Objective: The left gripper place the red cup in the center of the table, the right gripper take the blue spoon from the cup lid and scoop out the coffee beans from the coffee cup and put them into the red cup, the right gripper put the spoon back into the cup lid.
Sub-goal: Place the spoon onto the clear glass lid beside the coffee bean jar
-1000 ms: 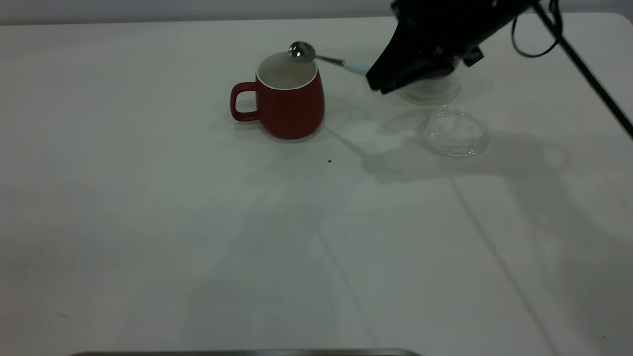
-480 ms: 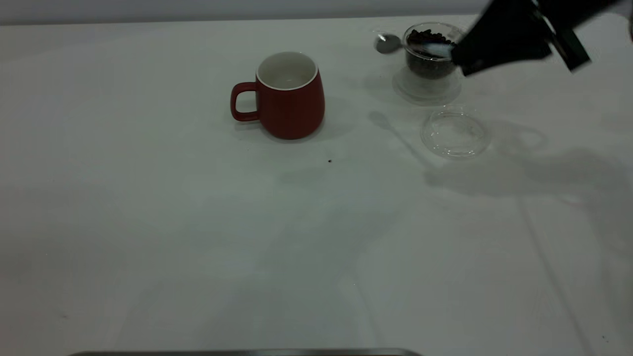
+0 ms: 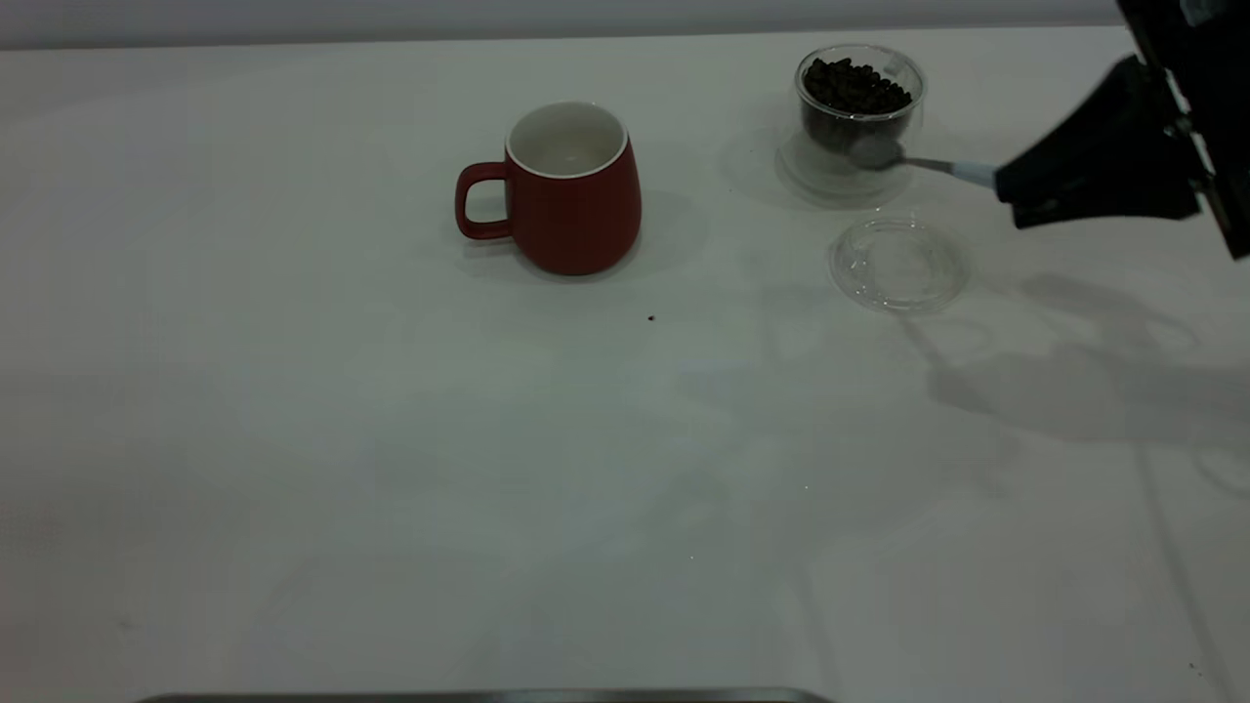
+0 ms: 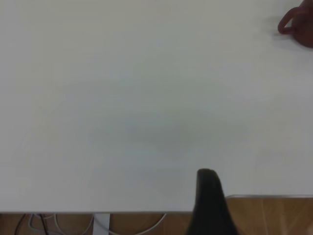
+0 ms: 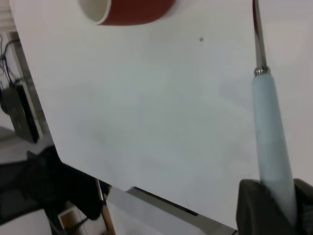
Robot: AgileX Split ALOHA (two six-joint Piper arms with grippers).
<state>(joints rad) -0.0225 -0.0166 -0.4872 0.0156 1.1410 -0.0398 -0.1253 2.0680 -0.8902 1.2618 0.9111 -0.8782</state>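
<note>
The red cup stands upright near the table's centre, handle to the left; it also shows in the right wrist view and the left wrist view. The coffee cup holds the coffee beans at the back right. The clear cup lid lies in front of it. My right gripper is shut on the blue spoon, its pale handle between the fingers. The spoon's bowl hangs in front of the coffee cup, above and behind the lid. Only one finger of my left gripper shows, by the table's edge.
A tiny dark speck lies on the table in front of the red cup. A metal edge runs along the near side.
My right gripper has carried the spoon from over the red cup back to the right, past the coffee cup, and brought it to just behind the lid.
</note>
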